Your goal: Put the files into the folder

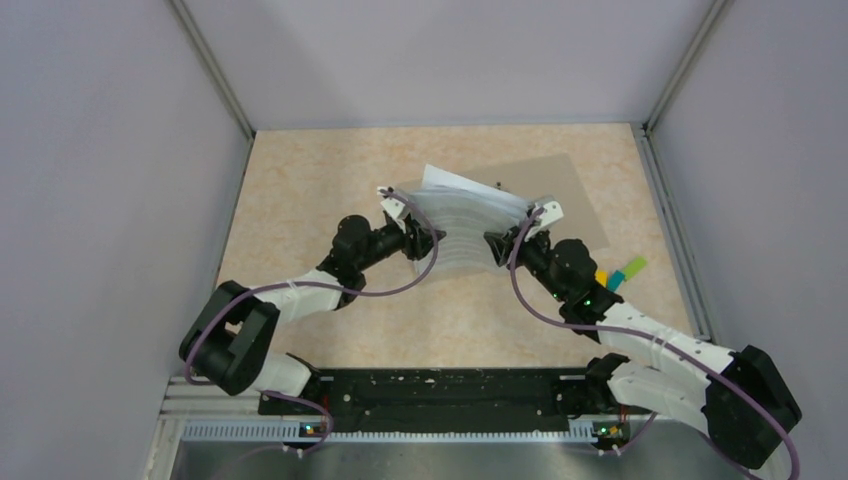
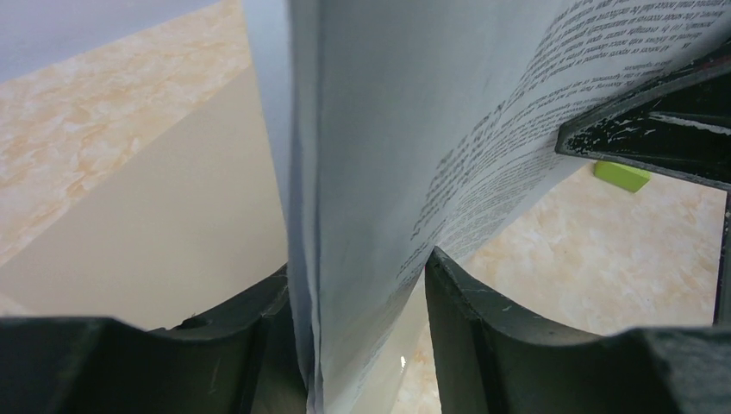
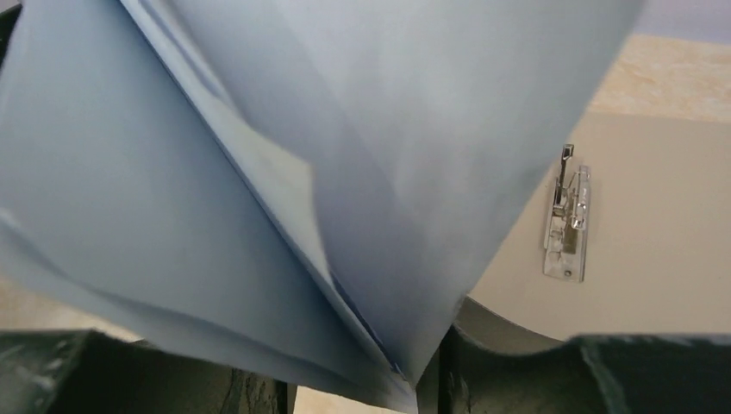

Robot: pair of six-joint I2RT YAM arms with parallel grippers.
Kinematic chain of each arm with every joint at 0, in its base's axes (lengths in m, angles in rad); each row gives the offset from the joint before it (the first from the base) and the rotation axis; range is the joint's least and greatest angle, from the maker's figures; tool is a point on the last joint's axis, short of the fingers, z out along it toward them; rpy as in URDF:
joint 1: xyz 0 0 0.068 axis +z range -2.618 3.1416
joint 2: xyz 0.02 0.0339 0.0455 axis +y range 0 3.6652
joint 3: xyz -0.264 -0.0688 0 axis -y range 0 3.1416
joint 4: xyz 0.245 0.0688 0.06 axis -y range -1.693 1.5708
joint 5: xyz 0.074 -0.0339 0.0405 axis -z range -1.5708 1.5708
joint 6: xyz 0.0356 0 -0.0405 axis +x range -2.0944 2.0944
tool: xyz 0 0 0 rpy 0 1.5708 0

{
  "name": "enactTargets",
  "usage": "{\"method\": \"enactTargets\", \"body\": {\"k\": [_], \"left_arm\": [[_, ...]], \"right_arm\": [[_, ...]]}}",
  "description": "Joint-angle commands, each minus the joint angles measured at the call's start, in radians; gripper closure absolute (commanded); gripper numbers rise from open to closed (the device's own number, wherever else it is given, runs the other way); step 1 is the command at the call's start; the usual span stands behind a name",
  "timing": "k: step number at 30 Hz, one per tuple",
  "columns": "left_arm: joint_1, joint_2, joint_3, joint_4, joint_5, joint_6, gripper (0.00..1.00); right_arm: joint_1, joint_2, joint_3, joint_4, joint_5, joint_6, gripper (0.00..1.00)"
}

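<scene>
Beige marbled tabletop (image 1: 300,200) inside grey walls; both grippers hold the files (image 1: 465,225) in the air between them.

Left gripper (image 1: 430,238) is clamped on the stack's left edge and right gripper (image 1: 497,245) on its right edge. The files span left-right, bowed up in the middle, with the sheets fanning toward the far wall. True long axis can't be told because of the bow. Black text shows on one sheet in the left wrist view. The stack sits over the near-left part of the folder (image 1: 570,195), which lies flat far right, slightly skewed, with a metal clip (image 3: 567,226) on its face. Green block (image 1: 630,268) lies near the folder's near-right corner.
</scene>
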Motion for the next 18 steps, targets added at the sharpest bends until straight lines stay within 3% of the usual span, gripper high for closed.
{"method": "enactTargets", "body": {"k": [1,12,15,18], "left_arm": [[-0.005,-0.015,-0.012,0.065,0.005,-0.014,0.49],[-0.005,-0.049,-0.025,0.026,0.0,0.002,0.46],[-0.004,-0.043,-0.023,0.035,0.003,-0.003,0.49],[-0.005,-0.029,-0.015,0.045,0.017,-0.024,0.59]], "right_arm": [[-0.022,-0.03,-0.019,0.069,-0.028,0.004,0.56],[-0.037,-0.019,-0.026,0.093,-0.075,0.013,0.53],[-0.039,-0.009,-0.023,0.097,-0.075,0.016,0.53],[-0.039,-0.006,-0.031,0.101,-0.076,0.017,0.53]]}}
